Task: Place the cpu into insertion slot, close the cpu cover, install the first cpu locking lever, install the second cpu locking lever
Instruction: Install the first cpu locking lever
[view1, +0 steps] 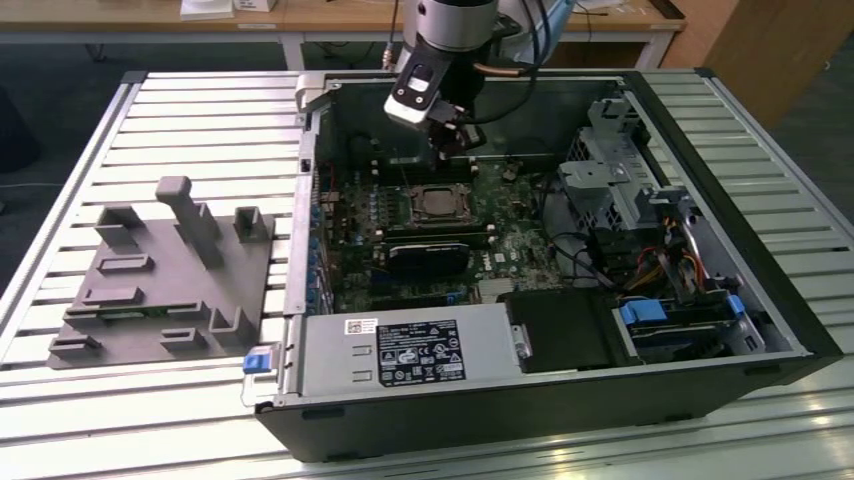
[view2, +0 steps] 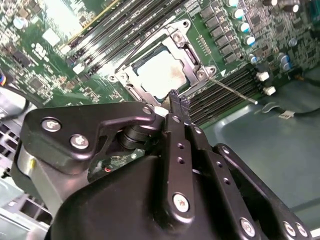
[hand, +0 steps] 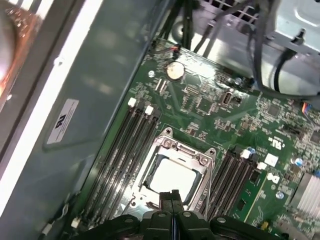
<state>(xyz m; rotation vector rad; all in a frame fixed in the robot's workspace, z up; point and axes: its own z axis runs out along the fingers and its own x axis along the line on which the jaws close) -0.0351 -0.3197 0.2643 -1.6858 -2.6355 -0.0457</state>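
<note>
The gripper (hand: 172, 195), fingers pressed together and empty, hangs just beside the slot (view1: 414, 205); its lever (view2: 232, 91) looks thin, stiff and springy, best pushed near the free tip.

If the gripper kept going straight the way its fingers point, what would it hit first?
Probably the near edge of the cpu cover, right beside the cpu that it frames. In both wrist views the gripper aims at that border, though depth is unclear.

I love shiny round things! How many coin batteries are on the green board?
1. The coin battery lies on the green board, between the cpu and the black cables. The gripper covers some board, so another could hide.
</note>
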